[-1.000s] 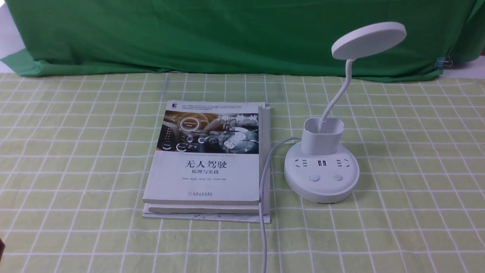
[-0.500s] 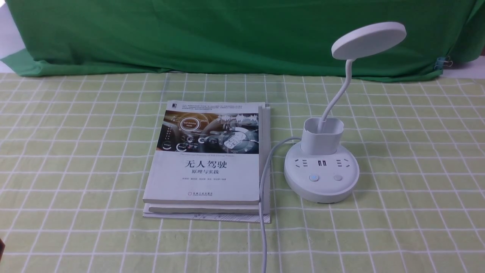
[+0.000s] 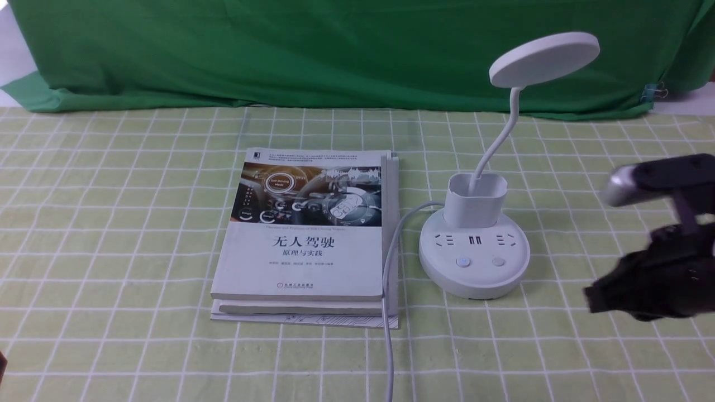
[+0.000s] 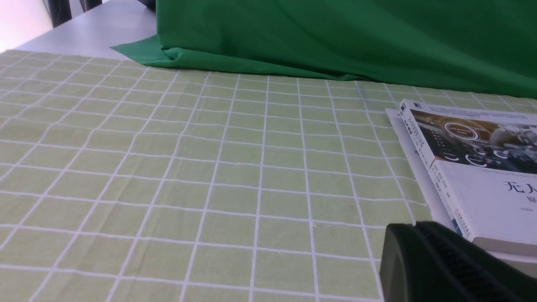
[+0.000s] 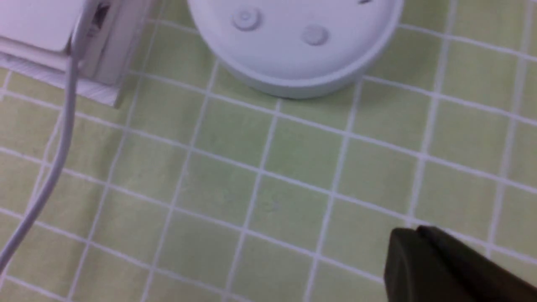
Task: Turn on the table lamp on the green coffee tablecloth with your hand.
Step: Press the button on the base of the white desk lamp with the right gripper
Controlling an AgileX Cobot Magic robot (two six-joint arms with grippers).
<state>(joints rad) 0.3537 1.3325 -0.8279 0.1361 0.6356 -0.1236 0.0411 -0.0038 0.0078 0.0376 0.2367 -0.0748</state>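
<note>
The white table lamp (image 3: 473, 257) stands on the light green checked tablecloth (image 3: 111, 234), right of centre. Its disc head (image 3: 543, 58) is up on a thin bent neck and is not lit. Two round buttons (image 3: 462, 262) sit on the front of its base, also in the right wrist view (image 5: 246, 18). My right hand, black with a silver cylinder (image 3: 620, 188), is in from the right edge, its gripper (image 3: 593, 298) shut and empty, to the right of the base and apart from it. In the right wrist view the gripper (image 5: 413, 235) is above bare cloth. My left gripper (image 4: 413, 228) is shut and empty, well away from the book.
A stack of books (image 3: 307, 240) lies left of the lamp, also in the left wrist view (image 4: 474, 167). The lamp's white cord (image 3: 388, 312) runs along the books' right side to the front edge. A dark green backdrop cloth (image 3: 335, 50) hangs at the back.
My right arm has come into the front view from the right edge, toward the lamp base. Lamp, books and cord have not moved.
</note>
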